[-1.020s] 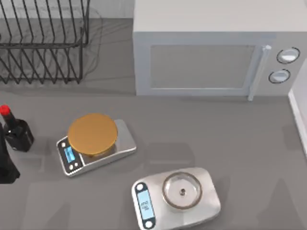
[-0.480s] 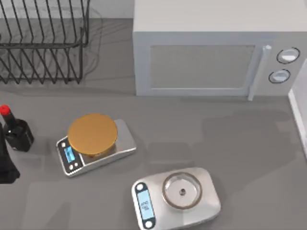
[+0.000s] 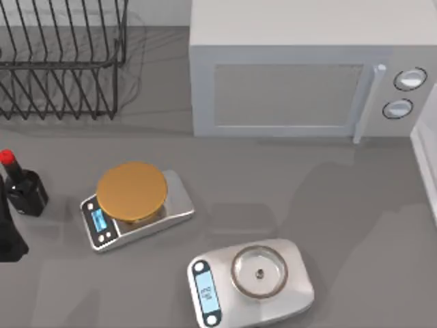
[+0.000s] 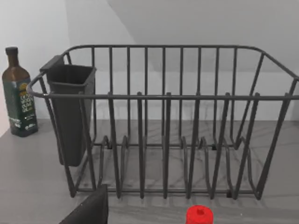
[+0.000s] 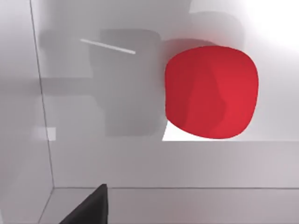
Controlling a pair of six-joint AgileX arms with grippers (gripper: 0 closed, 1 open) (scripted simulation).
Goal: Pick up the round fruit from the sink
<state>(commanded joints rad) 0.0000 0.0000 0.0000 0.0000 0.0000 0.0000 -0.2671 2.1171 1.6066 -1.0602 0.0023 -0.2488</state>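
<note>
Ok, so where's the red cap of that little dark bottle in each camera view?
Top view: the red cap sits at the table's far left edge, nearer the viewer than the dish rack.
Left wrist view: the red cap is close to the camera, with the dish rack behind it.
Right wrist view: faces the round fruit in the pale sink instead.
Shared landmark: the dish rack, in the top and left wrist views.

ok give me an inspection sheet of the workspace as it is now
surface: grey table, bare between items
job's things: round fruit lying in the pale sink, ungripped
clutter: scale with orange-brown disc; silver scale; dark bottle with red cap; green bottle
grippers: one dark finger of the left gripper by the dish rack; one finger of the right gripper over the sink
cables: nothing seen
surroundings: microwave
</note>
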